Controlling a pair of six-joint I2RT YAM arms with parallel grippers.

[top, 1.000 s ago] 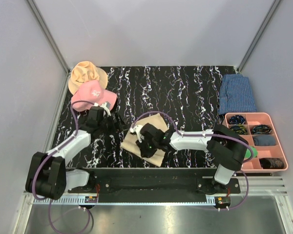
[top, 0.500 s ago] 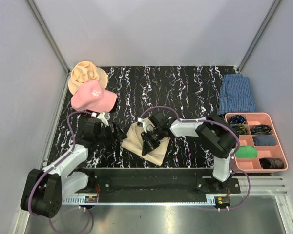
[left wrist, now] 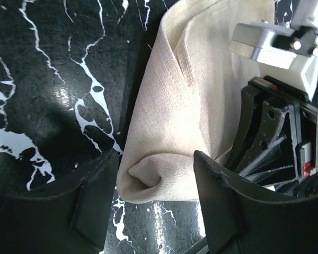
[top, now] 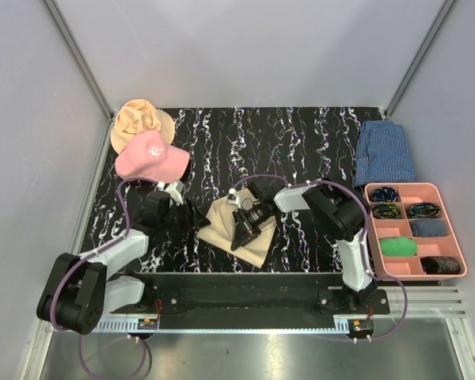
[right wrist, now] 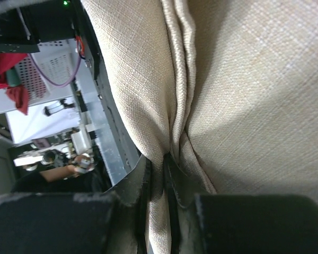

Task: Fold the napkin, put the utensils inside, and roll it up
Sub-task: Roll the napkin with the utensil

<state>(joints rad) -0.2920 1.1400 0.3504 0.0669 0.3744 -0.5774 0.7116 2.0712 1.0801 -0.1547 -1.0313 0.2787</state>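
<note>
Left gripper (top: 195, 215) neared napkin (top: 220, 222) — right gripper (top: 240, 235) pinches it (tray (top: 404, 186) holds bands (top: 384, 194)).

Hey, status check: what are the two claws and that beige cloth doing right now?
Right gripper shut on a napkin fold. Left gripper open at napkin's left corner. Utensils not visible.

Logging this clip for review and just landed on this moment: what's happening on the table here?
Both arms are working on the partly folded beige cloth napkin near the front of the black marbled table. The right tool is shut on a fold of the cloth. The left tool is open, its fingers either side of the napkin's folded end without clamping it. The utensils are not visible in any view, and the napkin is not yet rolled up.
</note>
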